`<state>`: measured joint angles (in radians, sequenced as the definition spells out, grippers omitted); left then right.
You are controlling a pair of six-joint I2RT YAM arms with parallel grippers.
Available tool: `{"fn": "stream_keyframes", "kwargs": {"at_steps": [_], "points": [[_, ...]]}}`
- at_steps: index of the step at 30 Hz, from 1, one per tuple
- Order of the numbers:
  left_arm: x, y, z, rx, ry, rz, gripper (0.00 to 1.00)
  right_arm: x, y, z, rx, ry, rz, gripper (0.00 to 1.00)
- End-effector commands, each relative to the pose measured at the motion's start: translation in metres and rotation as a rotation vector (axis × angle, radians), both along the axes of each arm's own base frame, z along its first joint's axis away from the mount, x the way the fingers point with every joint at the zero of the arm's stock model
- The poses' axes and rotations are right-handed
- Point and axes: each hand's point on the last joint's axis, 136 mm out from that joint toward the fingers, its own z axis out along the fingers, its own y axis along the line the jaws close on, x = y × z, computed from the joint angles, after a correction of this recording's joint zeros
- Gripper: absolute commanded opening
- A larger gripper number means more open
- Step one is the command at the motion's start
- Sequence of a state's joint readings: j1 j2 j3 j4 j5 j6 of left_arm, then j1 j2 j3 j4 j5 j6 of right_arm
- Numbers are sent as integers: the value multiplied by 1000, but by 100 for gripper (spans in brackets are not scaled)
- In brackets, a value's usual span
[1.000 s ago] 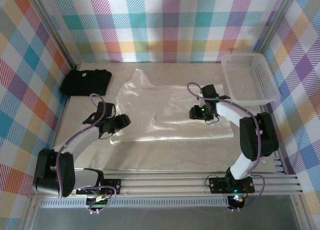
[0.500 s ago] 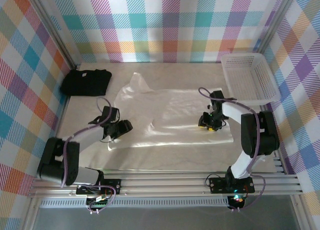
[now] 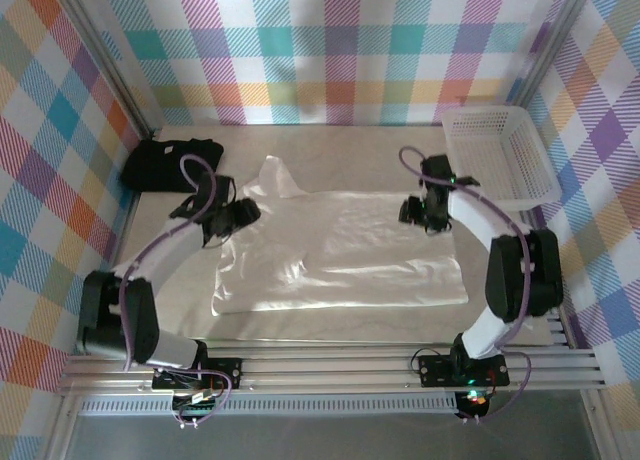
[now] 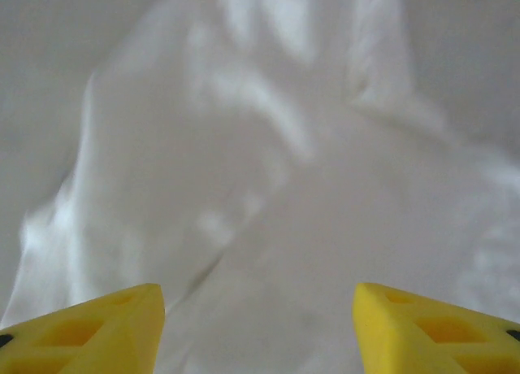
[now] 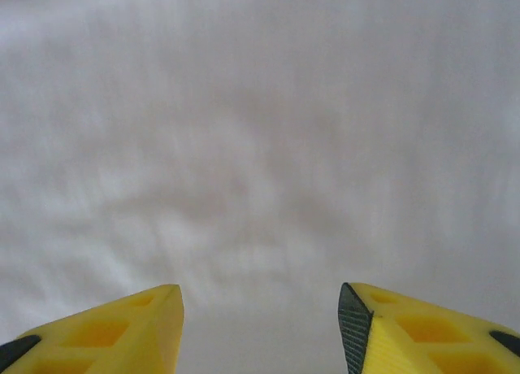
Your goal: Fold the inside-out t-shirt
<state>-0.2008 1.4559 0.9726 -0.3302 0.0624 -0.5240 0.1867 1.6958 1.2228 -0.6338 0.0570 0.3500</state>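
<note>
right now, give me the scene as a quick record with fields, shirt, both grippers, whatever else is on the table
white t-shirt: spread mostly flat, wrinkled, sleeve bunched at far left
left gripper: open, above the shirt's far left edge, holding nothing
right gripper: open, above the shirt's far right corner, holding nothing
black t-shirt: bundled at far left, apart from the white one
white basket: far right corner
table: light surface
</note>
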Motion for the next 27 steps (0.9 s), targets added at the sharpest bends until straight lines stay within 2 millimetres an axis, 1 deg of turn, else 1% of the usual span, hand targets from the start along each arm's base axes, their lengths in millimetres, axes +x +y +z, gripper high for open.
{"fn": "stream_keyframes", "kwargs": {"at_steps": [1,3,5,6,9,15,21,23,27], "points": [[27,-6,5,-1,-23,-30,63,50,-40,-5,-207,-32,-55,53],[34,-12,3,-26,-25,-35,63,73,-50,-8,-261,-30,-61,53],[35,-13,0,-34,-15,-38,63,89,-57,-13,-291,-17,-66,53],[35,-14,-3,-35,-8,-39,63,96,-60,-16,-296,-3,-66,53],[35,-16,-5,-38,-1,-51,63,107,-70,-26,-317,54,-76,53],[34,-16,-6,-26,-2,-67,63,115,-84,-40,-338,92,-91,52],[33,-16,-11,-19,8,-76,63,113,-97,-51,-327,132,-108,52],[33,-17,-13,-19,11,-78,63,112,-98,-54,-306,141,-112,53],[33,-17,-17,-19,20,-79,63,112,-94,-61,-258,164,-102,53]]}}
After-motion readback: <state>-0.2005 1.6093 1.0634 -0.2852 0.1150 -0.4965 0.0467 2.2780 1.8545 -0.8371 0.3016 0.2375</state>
